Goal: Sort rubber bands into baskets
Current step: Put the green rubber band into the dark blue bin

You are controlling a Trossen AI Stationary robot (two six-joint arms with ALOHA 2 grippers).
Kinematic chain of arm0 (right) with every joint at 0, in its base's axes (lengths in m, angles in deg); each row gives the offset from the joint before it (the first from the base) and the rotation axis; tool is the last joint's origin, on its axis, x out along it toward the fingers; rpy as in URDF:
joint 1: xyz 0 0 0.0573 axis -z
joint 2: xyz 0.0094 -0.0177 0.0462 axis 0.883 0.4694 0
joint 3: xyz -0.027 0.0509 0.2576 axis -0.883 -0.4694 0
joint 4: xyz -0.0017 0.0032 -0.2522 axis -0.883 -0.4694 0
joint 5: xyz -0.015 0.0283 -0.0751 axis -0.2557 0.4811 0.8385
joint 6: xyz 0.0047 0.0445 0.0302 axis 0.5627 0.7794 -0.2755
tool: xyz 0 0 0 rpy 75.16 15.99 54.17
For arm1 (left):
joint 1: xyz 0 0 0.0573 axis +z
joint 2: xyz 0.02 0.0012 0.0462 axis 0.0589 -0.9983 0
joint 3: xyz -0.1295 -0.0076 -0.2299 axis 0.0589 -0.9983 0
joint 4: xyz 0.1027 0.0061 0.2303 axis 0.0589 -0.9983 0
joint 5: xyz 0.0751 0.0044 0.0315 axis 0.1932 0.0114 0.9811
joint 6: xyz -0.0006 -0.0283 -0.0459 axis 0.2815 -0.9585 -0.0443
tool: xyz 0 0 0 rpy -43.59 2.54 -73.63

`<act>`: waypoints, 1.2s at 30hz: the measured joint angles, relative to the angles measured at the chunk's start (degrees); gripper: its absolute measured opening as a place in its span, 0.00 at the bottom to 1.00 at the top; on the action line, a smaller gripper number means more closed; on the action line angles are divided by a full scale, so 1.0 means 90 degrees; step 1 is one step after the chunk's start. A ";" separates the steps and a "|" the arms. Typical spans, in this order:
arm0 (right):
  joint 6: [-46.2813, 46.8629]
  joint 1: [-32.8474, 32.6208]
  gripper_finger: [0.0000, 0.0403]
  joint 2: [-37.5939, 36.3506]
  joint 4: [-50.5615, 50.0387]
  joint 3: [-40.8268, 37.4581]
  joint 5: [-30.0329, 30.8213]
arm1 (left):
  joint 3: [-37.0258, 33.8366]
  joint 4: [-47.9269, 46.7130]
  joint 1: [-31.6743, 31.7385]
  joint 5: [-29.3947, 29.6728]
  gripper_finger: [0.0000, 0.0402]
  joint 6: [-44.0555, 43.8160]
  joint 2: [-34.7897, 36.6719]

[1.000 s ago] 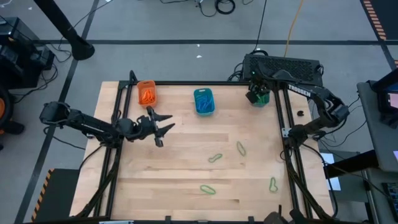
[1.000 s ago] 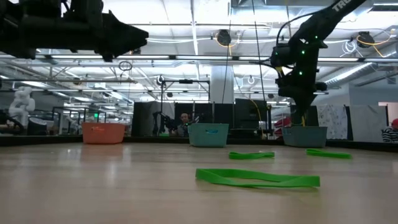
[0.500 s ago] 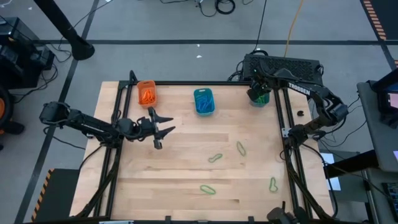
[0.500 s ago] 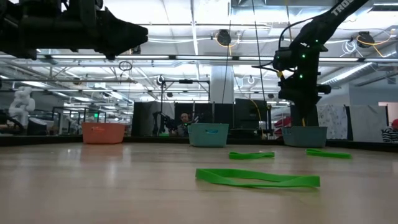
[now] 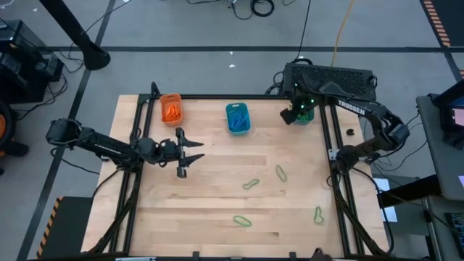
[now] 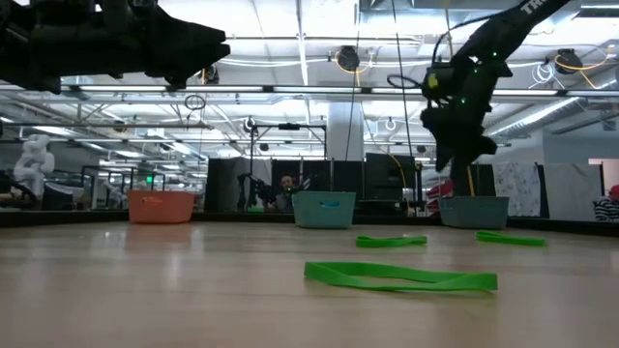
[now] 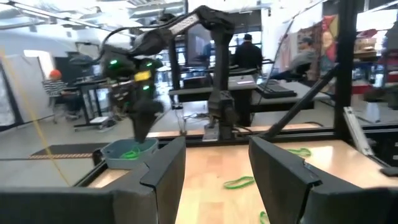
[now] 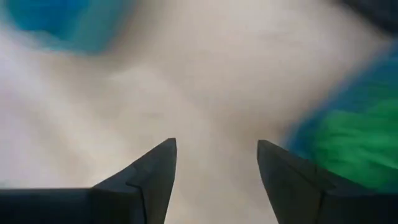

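Observation:
Three baskets stand along the table's far edge: an orange basket (image 5: 171, 109) with orange rubber bands, a teal basket (image 5: 238, 118) with blue ones, and a teal basket (image 5: 306, 114) (image 7: 127, 152) with green ones. Several green rubber bands (image 5: 251, 184) (image 5: 280, 172) (image 5: 242, 220) (image 5: 317, 214) lie flat on the wood. My right gripper (image 5: 290, 113) (image 8: 214, 168) hangs open, nothing between its fingers, just left of the green-filled basket and above the table. My left gripper (image 5: 190, 154) (image 7: 217, 180) hovers open over the table's left part, pointing right.
A black box (image 5: 330, 78) sits behind the far right corner. Black frame rails (image 5: 217, 96) run along the table's edges. The nearest green band (image 6: 400, 277) lies in the table's near middle; bare wood spreads between the two arms.
My right gripper has tipped from pointing straight down over the green-filled basket to slanting, its fingertips swung toward the table's left, off the basket. My left gripper has turned a little on the spot, toward the near edge.

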 joint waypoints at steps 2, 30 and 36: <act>0.0013 -0.0233 0.53 -0.0086 0.0003 0.0000 -0.0618 | 0.0000 -0.0001 0.0000 0.0257 0.46 0.0004 0.0000; -0.1022 -0.6383 0.49 0.0762 0.2084 0.0002 0.0260 | 0.0005 -0.0042 0.0001 0.0772 0.46 -0.0005 0.0000; -0.0990 -0.6397 0.49 0.1364 0.3126 0.0002 0.0266 | 0.0005 -0.0171 0.0002 0.0749 0.46 -0.0208 0.0000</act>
